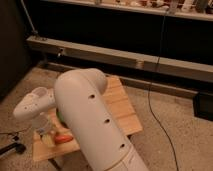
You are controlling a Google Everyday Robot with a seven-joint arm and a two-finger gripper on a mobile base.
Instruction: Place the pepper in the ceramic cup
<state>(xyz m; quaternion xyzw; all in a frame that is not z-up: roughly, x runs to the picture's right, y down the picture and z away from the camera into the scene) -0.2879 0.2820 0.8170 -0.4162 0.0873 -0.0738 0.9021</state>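
Observation:
The red-orange pepper (63, 138) lies on the front left part of the small wooden table (121, 106). My gripper (43, 128) hangs below the white wrist at the table's left end, just left of the pepper and close above the tabletop. My large white arm (92, 122) crosses the table and hides most of it. The ceramic cup is hidden from view. A pale object (48, 140) beside the pepper is too unclear to name.
A sliver of the green bowl (59, 116) shows behind the arm. A black cable (153, 112) runs down the floor right of the table. A dark object (12, 149) lies on the floor at the left. A long grey rail (130, 61) runs behind.

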